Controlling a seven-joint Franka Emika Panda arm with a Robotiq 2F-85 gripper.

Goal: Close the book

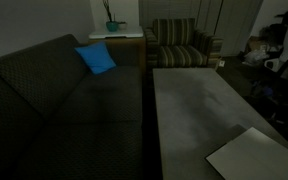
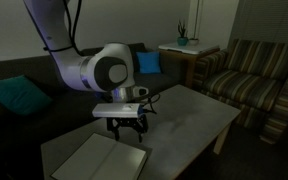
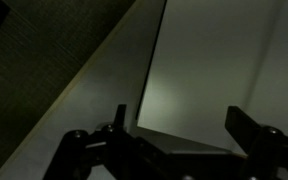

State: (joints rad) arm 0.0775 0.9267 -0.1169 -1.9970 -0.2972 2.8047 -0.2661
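Pointing down at the edge of the book (image 2: 104, 160), fingers (image 3: 241, 125) spread, their gap clear in wrist view and exterior view 2

One book (image 2: 92, 158), one grey table (image 2: 189, 115), one dark sofa (image 1: 44, 100), one striped armchair (image 1: 179, 45), one blue cushion (image 2: 149, 63), one teal cushion (image 2: 14, 95), one potted plant (image 1: 111, 20)

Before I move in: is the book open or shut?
Open: the book lies spread flat, two pages meeting at a centre crease, below the gripper.

The desk (image 1: 189, 100) top beyond the book (image 1: 252, 155) is open for passing; the sofa (image 1: 44, 100) stands close along one long edge.
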